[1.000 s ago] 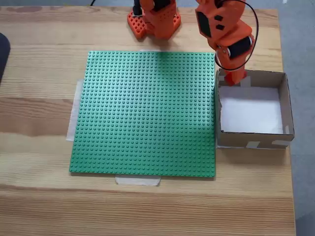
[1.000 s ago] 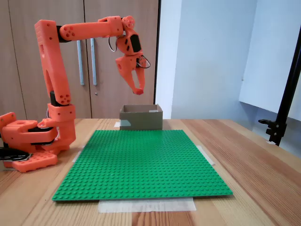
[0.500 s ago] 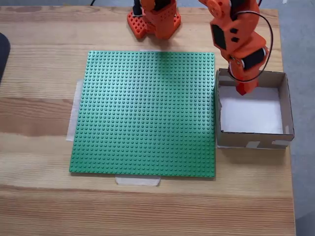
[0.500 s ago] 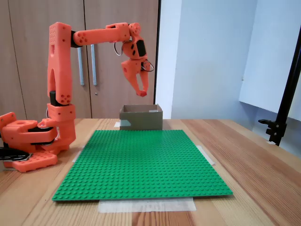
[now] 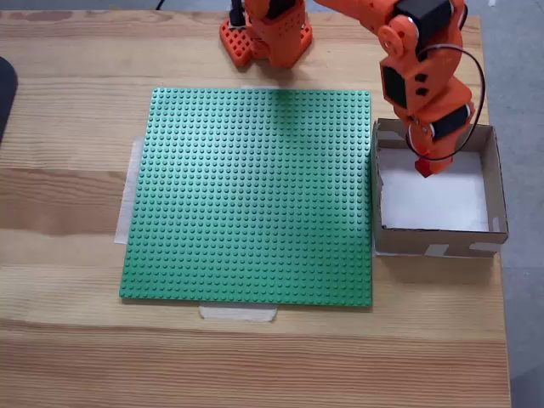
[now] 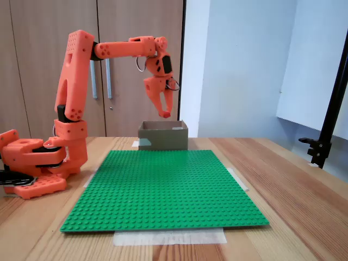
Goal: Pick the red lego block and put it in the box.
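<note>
Red lego block (image 5: 422, 168) | gripped in fingers (image 6: 161, 108) | above box (image 5: 495, 183) | long axis unclear

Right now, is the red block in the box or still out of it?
Out. The red block is pinched at the tips of the gripper, held above the box, over its white floor.
</note>
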`<state>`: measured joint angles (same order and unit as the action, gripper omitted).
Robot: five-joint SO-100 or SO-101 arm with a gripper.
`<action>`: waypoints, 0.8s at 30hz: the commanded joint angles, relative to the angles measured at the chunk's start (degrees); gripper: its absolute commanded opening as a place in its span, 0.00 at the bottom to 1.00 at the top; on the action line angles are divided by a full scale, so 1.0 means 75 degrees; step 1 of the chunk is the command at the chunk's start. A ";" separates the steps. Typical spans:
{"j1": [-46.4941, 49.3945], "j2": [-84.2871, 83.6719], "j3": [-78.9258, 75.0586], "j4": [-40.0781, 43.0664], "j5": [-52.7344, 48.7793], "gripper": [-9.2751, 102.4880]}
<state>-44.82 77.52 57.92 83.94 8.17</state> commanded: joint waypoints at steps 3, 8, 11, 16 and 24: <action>-0.0012 -0.0082 -0.0305 -0.0035 0.0082 0.08; -0.0023 -0.0258 -0.0270 -0.0152 0.0082 0.08; -0.0047 -0.0340 -0.0258 -0.0199 0.0023 0.08; -0.0152 -0.0434 -0.0211 -0.0270 -0.0082 0.08; -0.0305 -0.0457 -0.0129 -0.0410 -0.0223 0.08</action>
<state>-46.58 73.65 57.92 81.47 7.12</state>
